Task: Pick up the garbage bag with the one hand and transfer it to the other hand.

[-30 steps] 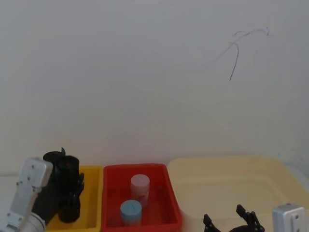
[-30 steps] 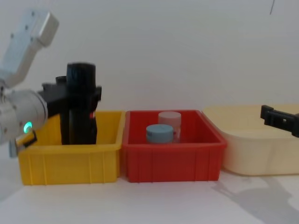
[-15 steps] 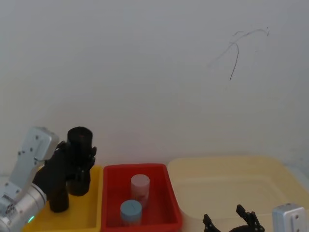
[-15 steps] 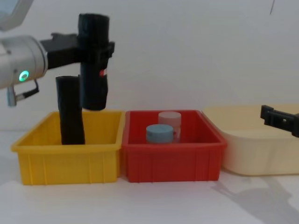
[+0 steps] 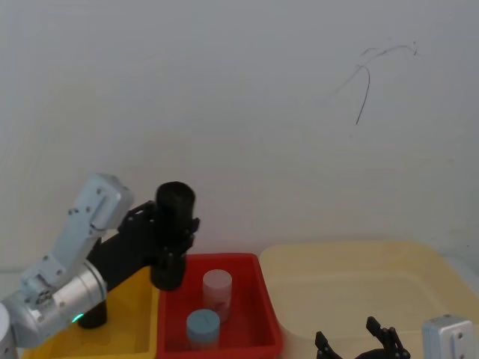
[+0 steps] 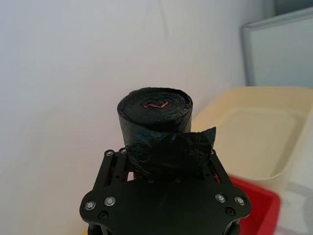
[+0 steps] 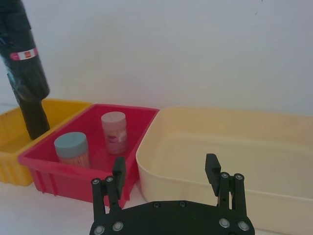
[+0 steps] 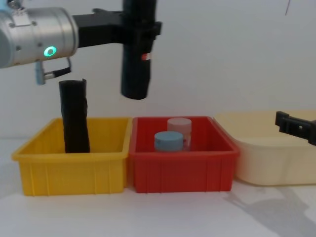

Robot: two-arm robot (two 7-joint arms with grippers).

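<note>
The garbage bag (image 8: 137,64), a glossy black roll with a small red-and-white sticker, hangs upright in the air above the seam between the yellow bin (image 8: 74,173) and the red bin (image 8: 182,175). My left gripper (image 8: 140,30), on a silver arm with a green ring, is shut on the bag's upper part. The same bag (image 5: 171,233) and left gripper (image 5: 177,228) appear in the head view, and the roll's end (image 6: 155,108) in the left wrist view. My right gripper (image 7: 166,171) is open and empty, low over the cream tub (image 7: 234,147), well to the right of the bag (image 7: 23,54).
A second plain black roll (image 8: 74,116) leans in the yellow bin. The red bin holds a pink-lidded jar (image 8: 178,126) and a blue-lidded jar (image 8: 168,141). The cream tub (image 8: 276,163) stands at the right. A white wall lies close behind.
My left gripper has raised the garbage bag out of the yellow bin and carried it up and to the right. The right gripper has not moved.
</note>
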